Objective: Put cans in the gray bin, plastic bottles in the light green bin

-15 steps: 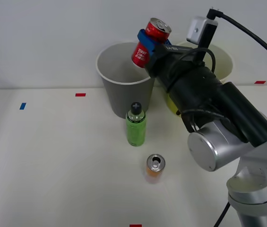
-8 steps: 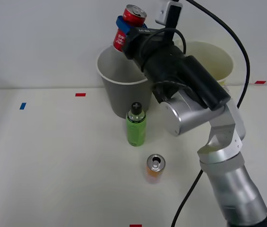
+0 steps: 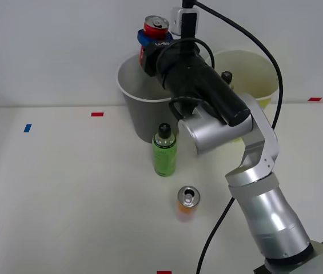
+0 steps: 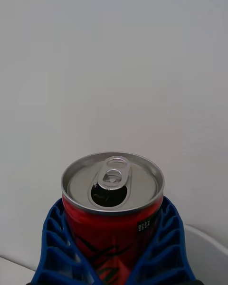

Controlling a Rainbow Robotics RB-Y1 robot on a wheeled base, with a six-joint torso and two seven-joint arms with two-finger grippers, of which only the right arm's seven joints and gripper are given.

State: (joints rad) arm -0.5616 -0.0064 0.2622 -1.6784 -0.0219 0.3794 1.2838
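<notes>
My right gripper (image 3: 148, 41) is shut on the red can (image 3: 155, 27), which it holds upright above the back of the gray bin's (image 3: 131, 97) opening. In the right wrist view the blue fingers (image 4: 51, 247) clamp both sides of the red can (image 4: 113, 204), whose silver top is open. The light green bin (image 3: 259, 69) stands to the right of the gray one, partly behind my arm. A black cap (image 3: 226, 76) shows inside its opening, left of the middle. The green bottle (image 3: 164, 150) stands in front of the gray bin, and the orange can (image 3: 187, 202) stands nearer still.
Small tape marks lie on the white table: red (image 3: 97, 114), blue (image 3: 27, 128), red at the far right (image 3: 314, 99) and red at the front edge (image 3: 164, 272). A plain white wall rises behind the bins. The gray bin's pale rim (image 4: 209, 247) curves below the can.
My arm has swung left and sunk a little with the red can, from the gray bin's right rim to above its back. The can has turned from tilted to upright.
</notes>
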